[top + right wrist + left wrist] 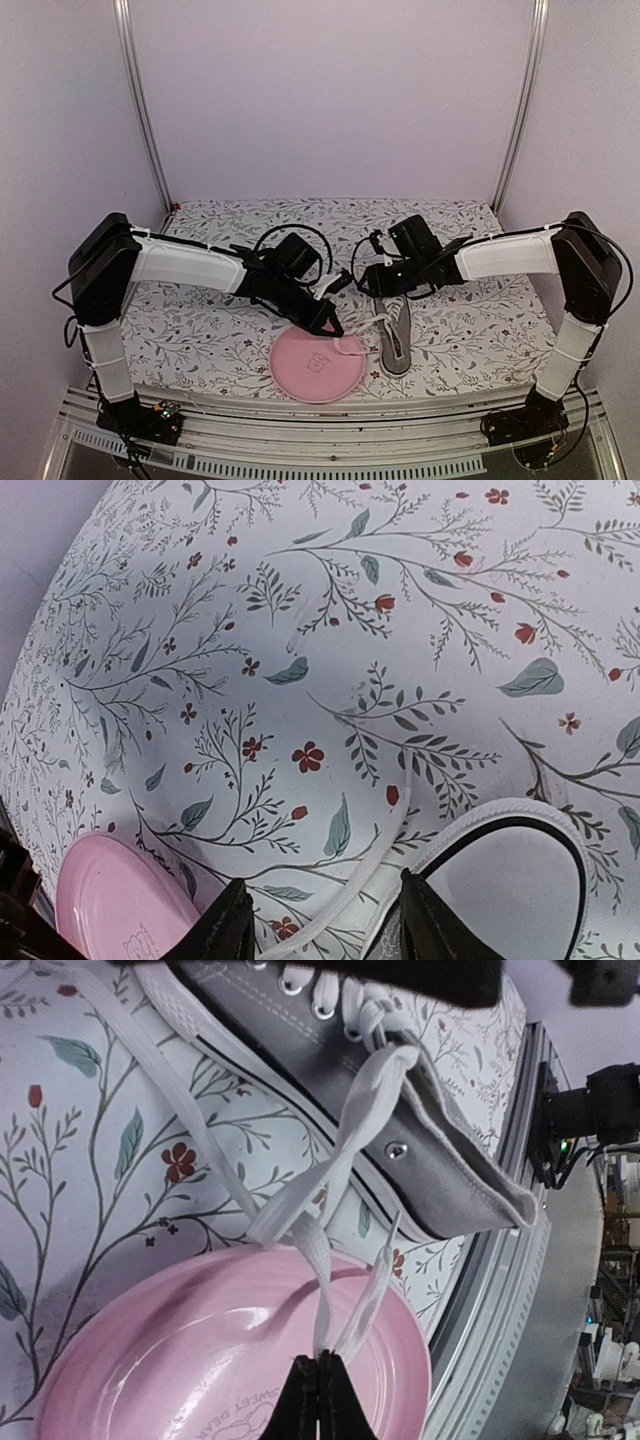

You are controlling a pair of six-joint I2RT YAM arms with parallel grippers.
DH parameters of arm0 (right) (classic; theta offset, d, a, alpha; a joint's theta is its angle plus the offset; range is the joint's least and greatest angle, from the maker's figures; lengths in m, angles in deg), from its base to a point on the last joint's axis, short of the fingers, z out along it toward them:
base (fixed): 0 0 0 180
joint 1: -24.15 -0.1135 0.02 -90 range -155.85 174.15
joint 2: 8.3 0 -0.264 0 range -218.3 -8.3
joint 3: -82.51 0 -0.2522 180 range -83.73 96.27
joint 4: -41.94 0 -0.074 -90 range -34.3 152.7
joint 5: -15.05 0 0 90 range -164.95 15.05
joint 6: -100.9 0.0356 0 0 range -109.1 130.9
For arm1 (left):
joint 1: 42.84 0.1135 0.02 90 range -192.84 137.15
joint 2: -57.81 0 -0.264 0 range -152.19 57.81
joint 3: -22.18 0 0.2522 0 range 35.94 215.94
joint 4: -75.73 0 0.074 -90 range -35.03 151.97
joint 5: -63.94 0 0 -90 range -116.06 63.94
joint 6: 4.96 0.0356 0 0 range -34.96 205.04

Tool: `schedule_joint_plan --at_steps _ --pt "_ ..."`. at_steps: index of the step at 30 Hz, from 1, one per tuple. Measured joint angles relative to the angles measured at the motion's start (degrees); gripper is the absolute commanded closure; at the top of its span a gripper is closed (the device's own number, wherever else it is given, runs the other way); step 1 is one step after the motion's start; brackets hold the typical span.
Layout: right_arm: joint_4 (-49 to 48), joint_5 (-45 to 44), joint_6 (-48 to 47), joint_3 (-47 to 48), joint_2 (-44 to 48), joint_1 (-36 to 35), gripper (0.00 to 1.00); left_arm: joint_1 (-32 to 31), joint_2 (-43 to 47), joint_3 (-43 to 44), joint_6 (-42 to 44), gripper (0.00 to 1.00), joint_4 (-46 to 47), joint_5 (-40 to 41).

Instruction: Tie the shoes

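A small grey canvas sneaker with white rubber sole (pixel 396 340) lies untied on a floral-printed tablecloth (pixel 200 340), just to the right of my left gripper (pixel 335 325) and directly beneath my right gripper (pixel 385 292). Its flat white lace (pixel 345 1160) runs out from the eyelets and ends in the left gripper, whose black fingers (pixel 300 1405) are pinched tight on what looks like two strands of it. That gripper hovers over a round glossy pink plate (pixel 130 1360), which sits just beside the sneaker.

The right gripper stands half open with nothing in it. From its wrist camera, the sneaker's white rubber end lies just outside one finger, and a loose run of lace crosses the cloth between the fingers (whether this is the second lace end I cannot tell).

I read this as the opening step: the lace ends are being gathered, and no knot or loop is formed yet. In my judgement the next move calls for the right gripper to drop and close on a free strand. The two strands could then be crossed under tension without dragging the light shoe.
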Motion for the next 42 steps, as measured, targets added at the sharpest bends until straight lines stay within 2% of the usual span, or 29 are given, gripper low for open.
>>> schedule_joint_plan --at_steps 4,12,20,25,33,37,42 --pt "2.3 -0.4 2.6 2.6 -3.3 -1.6 0.52 -1.6 2.4 -5.0 -7.9 1.00 9.6 1.4" --pt "11.0 -7.8 8.0 11.6 -9.8 -4.5 0.52 -3.5 2.3 -7.5 -17.0 1.00 19.6 4.9" --pt "19.9 -15.8 11.9 19.7 -15.9 -5.4 0.54 -4.4 0.9 -9.2 -21.9 1.00 26.0 7.2" --pt "22.2 -19.3 14.0 22.4 -18.3 -5.5 0.55 -5.1 0.3 -10.4 -23.5 1.00 28.4 8.2" --pt "23.5 -21.0 15.6 25.4 -21.7 -5.7 0.74 -5.2 -0.2 -12.1 -25.5 1.00 32.0 8.3" --pt "23.4 -20.9 15.9 25.5 -21.9 -5.7 0.96 -5.2 -0.3 -12.1 -26.0 1.00 32.7 8.4" --pt "22.7 -20.9 16.1 25.7 -22.3 -5.6 0.98 -5.3 -0.3 -12.3 -26.4 1.00 33.6 8.5"
